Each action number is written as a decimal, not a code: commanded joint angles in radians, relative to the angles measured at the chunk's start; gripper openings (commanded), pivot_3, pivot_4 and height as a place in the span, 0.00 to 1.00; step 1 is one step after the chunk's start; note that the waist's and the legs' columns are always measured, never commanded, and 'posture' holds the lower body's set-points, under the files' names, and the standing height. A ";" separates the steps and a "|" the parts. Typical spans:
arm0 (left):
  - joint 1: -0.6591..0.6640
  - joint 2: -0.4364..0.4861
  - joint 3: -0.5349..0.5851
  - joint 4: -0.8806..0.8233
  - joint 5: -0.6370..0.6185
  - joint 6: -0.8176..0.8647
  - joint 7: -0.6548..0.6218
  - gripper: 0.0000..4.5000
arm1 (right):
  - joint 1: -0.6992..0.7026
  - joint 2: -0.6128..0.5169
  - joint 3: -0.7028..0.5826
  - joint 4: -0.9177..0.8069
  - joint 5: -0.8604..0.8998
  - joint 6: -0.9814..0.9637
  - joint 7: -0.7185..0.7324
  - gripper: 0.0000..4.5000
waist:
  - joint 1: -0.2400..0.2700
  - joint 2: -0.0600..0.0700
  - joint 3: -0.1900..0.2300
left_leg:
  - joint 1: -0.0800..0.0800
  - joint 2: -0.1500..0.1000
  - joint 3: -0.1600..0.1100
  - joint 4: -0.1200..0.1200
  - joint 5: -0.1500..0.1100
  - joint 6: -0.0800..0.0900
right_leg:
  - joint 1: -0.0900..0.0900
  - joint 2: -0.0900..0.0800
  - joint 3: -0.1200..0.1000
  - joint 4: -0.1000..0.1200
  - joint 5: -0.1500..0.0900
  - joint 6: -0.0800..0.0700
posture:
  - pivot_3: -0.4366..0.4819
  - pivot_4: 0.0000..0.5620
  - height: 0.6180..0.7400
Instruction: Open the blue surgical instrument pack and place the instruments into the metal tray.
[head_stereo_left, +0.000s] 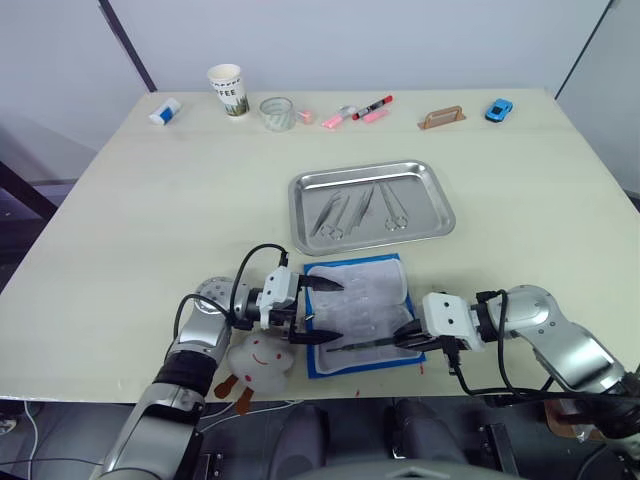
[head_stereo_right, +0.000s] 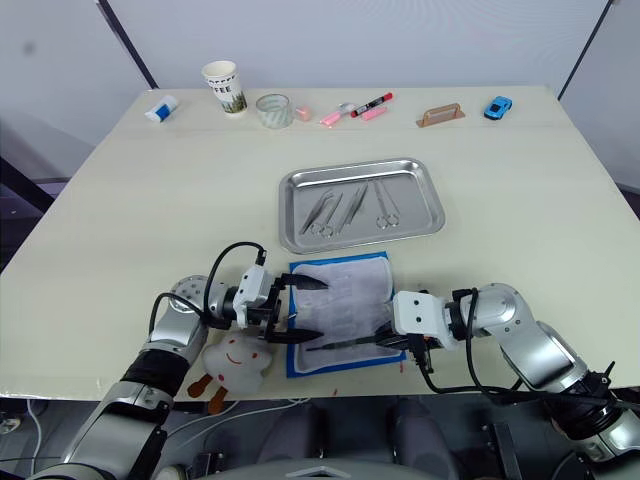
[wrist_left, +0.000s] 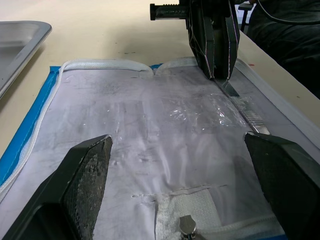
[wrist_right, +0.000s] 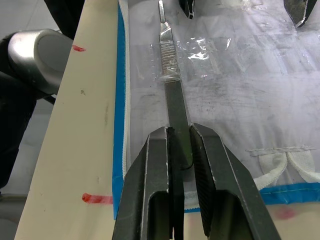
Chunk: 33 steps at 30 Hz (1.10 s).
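The blue surgical instrument pack (head_stereo_left: 365, 305) lies unfolded near the table's front edge, its pale lining facing up. My left gripper (head_stereo_left: 330, 312) hovers open over the pack's left side, both fingers over the lining. My right gripper (wrist_right: 179, 131) is shut on the end of a slim silver and dark instrument (wrist_right: 170, 65) that lies flat along the pack's front edge, its middle under clear film. Behind the pack sits the metal tray (head_stereo_left: 372, 168), with several instruments (head_stereo_left: 350, 212) lying in it.
A white plush toy (head_stereo_left: 262, 360) lies under my left forearm at the front edge. Along the far edge stand a paper cup (head_stereo_left: 228, 88), a clear round container (head_stereo_left: 277, 112), markers (head_stereo_left: 360, 110), a brown block (head_stereo_left: 442, 118) and a blue toy car (head_stereo_left: 498, 109).
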 joint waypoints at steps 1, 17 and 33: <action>0.019 0.006 -0.025 0.043 0.046 0.005 0.003 1.00 | -0.029 -0.023 -0.017 -0.047 -0.008 0.034 -0.004 0.04 | 0.000 0.000 0.000 | 0.000 0.000 0.000 0.000 0.000 0.000 | 0.000 0.000 0.000 0.000 0.000 0.000 | 0.48 0.27 0.88; 0.017 -0.005 -0.030 0.051 0.056 -0.002 0.009 1.00 | -0.070 -0.072 -0.029 -0.168 0.000 0.093 -0.001 0.04 | 0.001 0.000 0.000 | 0.000 0.000 0.000 0.000 0.000 0.000 | 0.000 0.000 0.000 0.000 0.000 0.000 | 0.48 0.27 0.88; 0.040 0.017 -0.068 0.011 0.095 0.037 0.023 1.00 | -0.072 -0.102 -0.025 -0.162 0.001 0.084 0.010 0.04 | 0.001 0.000 0.000 | 0.000 0.000 0.000 0.000 0.000 0.000 | 0.000 0.000 0.000 0.000 0.000 0.000 | 0.48 0.27 0.88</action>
